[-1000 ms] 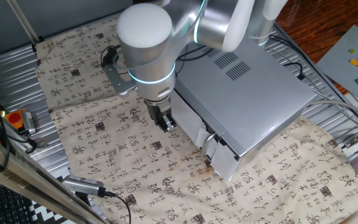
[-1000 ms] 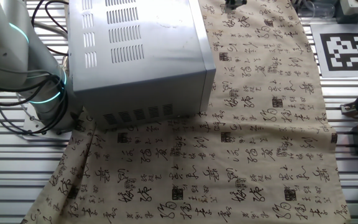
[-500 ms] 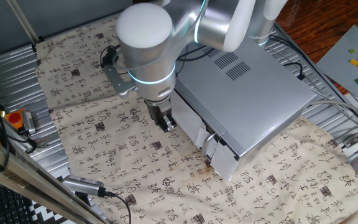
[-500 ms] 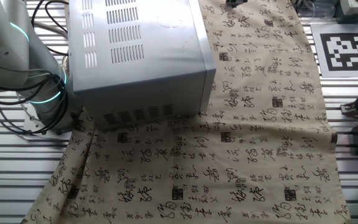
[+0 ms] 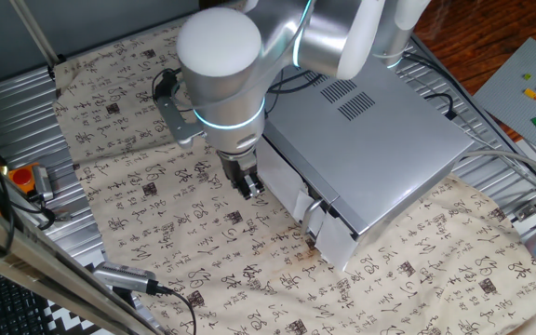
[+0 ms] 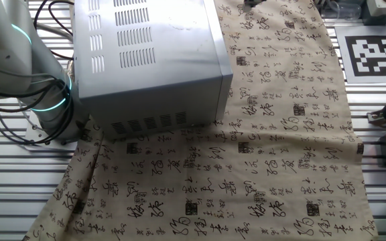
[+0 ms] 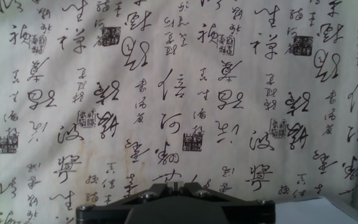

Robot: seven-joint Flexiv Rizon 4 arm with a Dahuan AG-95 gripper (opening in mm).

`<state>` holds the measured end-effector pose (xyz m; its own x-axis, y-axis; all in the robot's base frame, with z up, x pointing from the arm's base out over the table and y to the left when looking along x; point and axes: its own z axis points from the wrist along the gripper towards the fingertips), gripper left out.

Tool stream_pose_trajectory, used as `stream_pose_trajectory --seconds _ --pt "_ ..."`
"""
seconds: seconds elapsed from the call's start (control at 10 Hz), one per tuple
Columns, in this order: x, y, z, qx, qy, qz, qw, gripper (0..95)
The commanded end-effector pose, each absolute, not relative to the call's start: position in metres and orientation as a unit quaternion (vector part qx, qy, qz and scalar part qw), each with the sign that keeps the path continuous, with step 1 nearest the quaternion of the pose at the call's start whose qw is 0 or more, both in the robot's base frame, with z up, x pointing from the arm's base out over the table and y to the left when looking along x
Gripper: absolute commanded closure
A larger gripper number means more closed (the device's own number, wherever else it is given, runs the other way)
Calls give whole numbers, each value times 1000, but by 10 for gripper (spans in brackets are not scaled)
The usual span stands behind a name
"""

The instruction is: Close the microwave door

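Note:
The microwave (image 5: 370,140) is a large silver-grey box with vent slots on its top; it also shows from behind in the other fixed view (image 6: 149,60). The microwave door (image 5: 285,183) is a pale flat panel lying close along the box's front, with a small silver handle bracket (image 5: 316,202) near its lower end. My gripper (image 5: 247,184) points down at the cloth just left of the door, close to its face. Its fingers are together and hold nothing. The hand view shows only the printed cloth (image 7: 179,93) below the shut fingertips (image 7: 176,186).
A beige cloth with black characters (image 5: 156,223) covers the table. The narrow control panel strip (image 5: 335,247) stands at the front's near end. An orange-red button box (image 5: 24,177) sits at the left, a cable plug (image 5: 124,277) at the front left, and cables (image 6: 5,114) beside the arm base.
The arm's upper joint has shifted a few pixels to the right. The gripper and the door stay almost where they were.

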<state>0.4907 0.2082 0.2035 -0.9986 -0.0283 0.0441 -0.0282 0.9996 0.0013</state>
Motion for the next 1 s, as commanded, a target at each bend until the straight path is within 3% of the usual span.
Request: stream_pose_trajectory --seconds 0.1,0.5,0.7,1.0 --pt "492 209 203 19 -1000 1 9 950" --pt "492 209 203 13 -1000 6 -12 950" --pt "492 209 203 32 -999 -3 -42 950" --pt "492 209 203 30 -999 0 -36 950"
